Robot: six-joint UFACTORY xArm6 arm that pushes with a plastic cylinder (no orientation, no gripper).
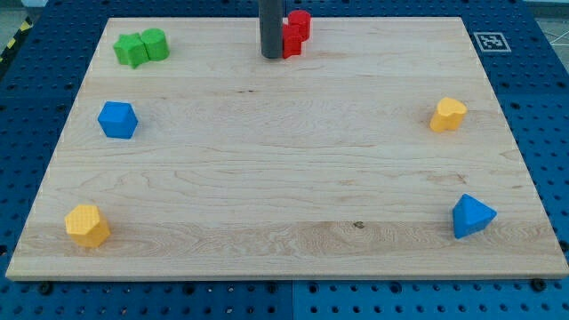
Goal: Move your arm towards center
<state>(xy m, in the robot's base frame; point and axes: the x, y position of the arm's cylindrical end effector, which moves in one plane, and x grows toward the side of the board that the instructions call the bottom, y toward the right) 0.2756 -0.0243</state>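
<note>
My tip (pixel 271 56) is the lower end of a dark grey rod at the view's top, a little left of the middle. It rests on the wooden board (pixel 284 178), touching or nearly touching the left side of a red block (pixel 295 34). A green block of irregular shape (pixel 141 46) lies at the top left. A blue block (pixel 117 119) sits at the left. A yellow block (pixel 87 225) sits at the bottom left. A second yellow block (pixel 448 115) sits at the right. A blue triangular block (pixel 471 216) sits at the bottom right.
The board lies on a blue perforated table (pixel 36 98). A black and white marker tag (pixel 492 41) is just off the board's top right corner.
</note>
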